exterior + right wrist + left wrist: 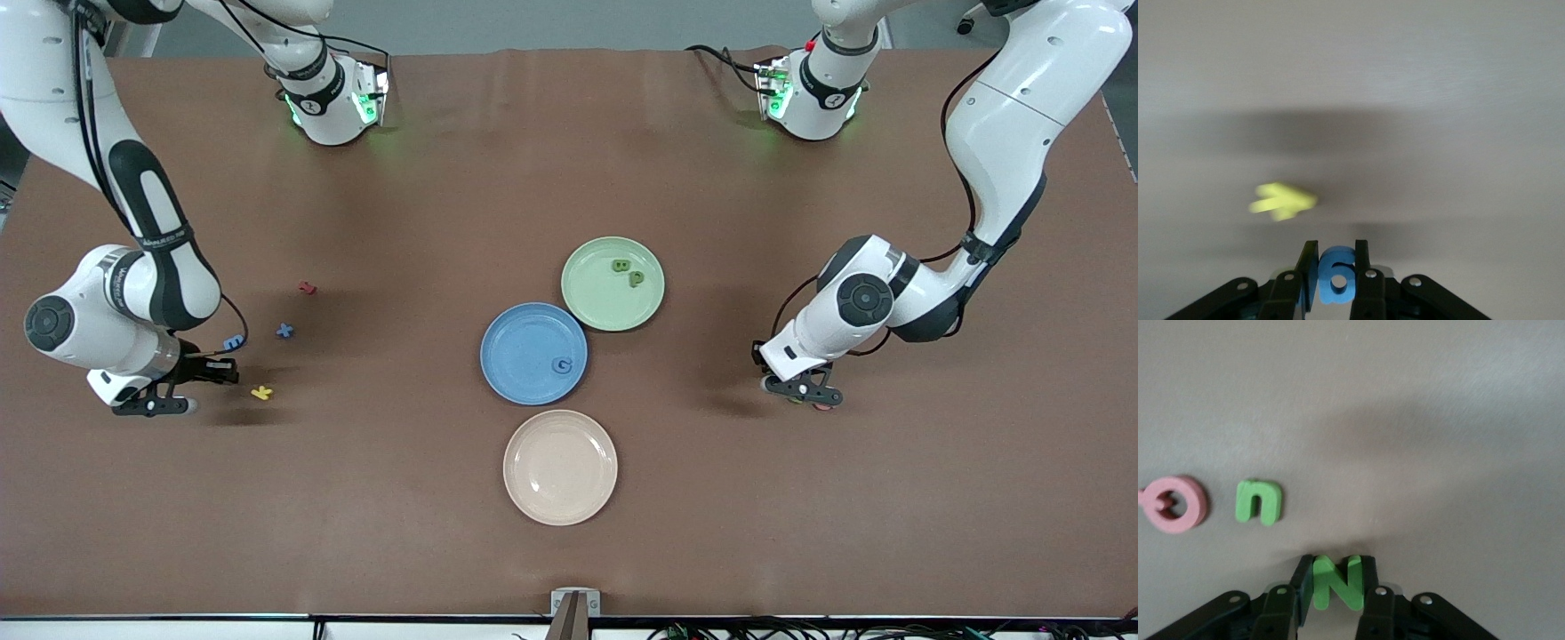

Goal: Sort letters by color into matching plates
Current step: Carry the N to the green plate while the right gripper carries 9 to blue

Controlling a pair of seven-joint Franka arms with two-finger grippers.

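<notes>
Pinching flat foam: left claw [1331,581] green N [1335,581], right claw [1333,275] blue letter [1337,275]

You can read a green N [1335,583] in the left gripper [1335,587], a loose green n [1259,501] beside a pink Q [1176,504], and a G [562,364] on the blue plate [520,342].

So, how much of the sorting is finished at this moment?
Done: two green letters lie in the green plate, and one blue letter in the blue plate.

In hand: the left hand is shut on a green N; the right hand on a blue piece.

Left: a small green n and two blue letters on the table.
</notes>
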